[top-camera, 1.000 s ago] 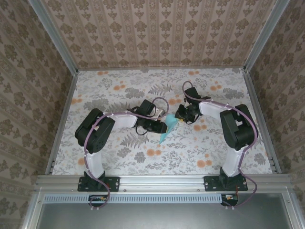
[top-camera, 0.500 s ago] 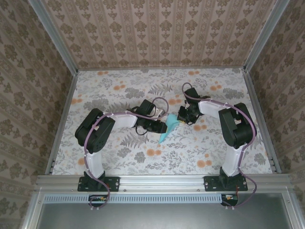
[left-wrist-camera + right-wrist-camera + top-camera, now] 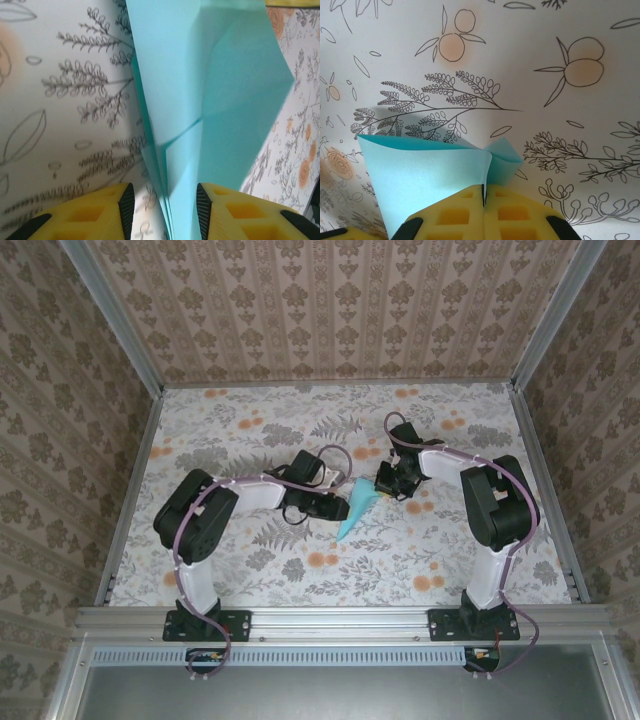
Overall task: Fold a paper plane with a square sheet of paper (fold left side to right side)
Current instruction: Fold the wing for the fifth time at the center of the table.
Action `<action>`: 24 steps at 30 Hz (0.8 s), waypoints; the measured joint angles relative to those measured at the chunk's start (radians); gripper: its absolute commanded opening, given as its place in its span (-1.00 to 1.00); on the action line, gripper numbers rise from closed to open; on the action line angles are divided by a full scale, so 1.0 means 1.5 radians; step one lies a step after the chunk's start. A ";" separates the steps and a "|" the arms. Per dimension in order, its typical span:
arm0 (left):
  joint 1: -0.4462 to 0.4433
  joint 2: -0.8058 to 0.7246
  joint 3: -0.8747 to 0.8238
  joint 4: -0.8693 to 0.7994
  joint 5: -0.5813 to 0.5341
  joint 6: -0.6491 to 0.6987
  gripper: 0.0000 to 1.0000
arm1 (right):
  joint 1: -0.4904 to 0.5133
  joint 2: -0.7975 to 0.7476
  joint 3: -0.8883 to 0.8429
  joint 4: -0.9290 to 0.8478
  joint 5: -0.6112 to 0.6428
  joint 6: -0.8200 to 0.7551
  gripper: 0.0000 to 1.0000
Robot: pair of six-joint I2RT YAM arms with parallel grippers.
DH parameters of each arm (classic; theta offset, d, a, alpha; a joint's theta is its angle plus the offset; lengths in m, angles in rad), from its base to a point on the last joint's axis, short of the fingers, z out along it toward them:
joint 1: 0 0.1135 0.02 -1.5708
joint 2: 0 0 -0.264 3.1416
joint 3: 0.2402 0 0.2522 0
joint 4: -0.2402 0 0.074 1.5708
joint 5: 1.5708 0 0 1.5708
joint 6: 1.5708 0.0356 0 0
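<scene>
**Mia:** Where is the plane?

**Ben:** The plane (image 3: 355, 512) lies on the table (image 3: 240, 430), a bit right of the middle of the top picture. It is light blue and pointy. Its thin tip points to the lower left. Its wide end is at the upper right.

**Mia:** What about the right pincer?

**Ben:** The right pincer (image 3: 381, 485) is at the wide end. In its own camera, its two yellow pads (image 3: 450, 215) are pressed together at the bottom of the picture. The blue paper comes up out of the line between them. So it is clamped on the plane.

**Mia:** How does the paper look there?

**Ben:** A big flat piece spreads to the left of the pads. A small flap sticks out to the right.

**Mia:** And the left pincer?

**Ben:** The left pincer (image 3: 336, 506) is just beside the plane's left edge. In its own camera, its yellow pads (image 3: 75, 220) sit in the two lower corners with a gap between them. The folded paper stands on its edge in that gap. A strip of table shows between the left pad and the paper. The paper reaches the right pad, but I cannot tell if they touch. So this pincer is apart, not squeezing.

**Mia:** Do the two pincers touch?

**Ben:** No. They are near each other, with the plane between them.
</scene>
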 measured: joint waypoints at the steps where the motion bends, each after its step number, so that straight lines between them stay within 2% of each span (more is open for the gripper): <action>1: -0.001 -0.018 -0.008 -0.003 -0.002 0.004 -0.13 | 0.000 0.000 0.000 -0.001 0.000 0.000 -0.88; 8: -0.047 -0.116 -0.005 -0.021 -0.008 0.036 0.03 | 0.000 0.000 0.000 -0.002 0.000 0.000 -0.88; 12: -0.079 -0.090 0.018 -0.042 -0.020 0.048 0.09 | 0.000 0.000 0.000 -0.002 0.000 0.000 -0.86; 18: -0.081 -0.014 0.061 -0.064 -0.044 0.060 0.11 | 0.000 0.000 0.000 -0.002 0.000 0.000 -0.85; 24: -0.081 0.022 0.089 -0.077 -0.061 0.070 -0.03 | 0.000 0.000 0.000 -0.002 0.000 -0.001 -0.82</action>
